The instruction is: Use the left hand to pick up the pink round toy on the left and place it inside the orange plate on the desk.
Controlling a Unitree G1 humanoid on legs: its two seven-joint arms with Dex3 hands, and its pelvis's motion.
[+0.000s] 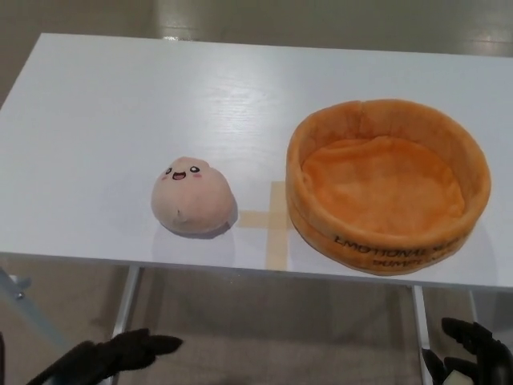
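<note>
On the white rectangular desk (pixel 120 120), the pink round plush toy with a smiling face (pixel 192 206) sits upright to the left of a beige tape cross (pixel 272 220), with the orange soft-fabric plate with a raised wall (pixel 389 184) just beyond the cross on the right, holding nothing. Below the desk's near edge, the black left hand (pixel 112 358) reaches in with fingers spread apart and empty, while the black right hand (pixel 473 357) shows only partly at the lower right corner, too little to tell its fingers' state.

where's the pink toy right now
In the head view the pink round toy sits on the white desk, left of the orange plate, beside the tape cross.
</note>
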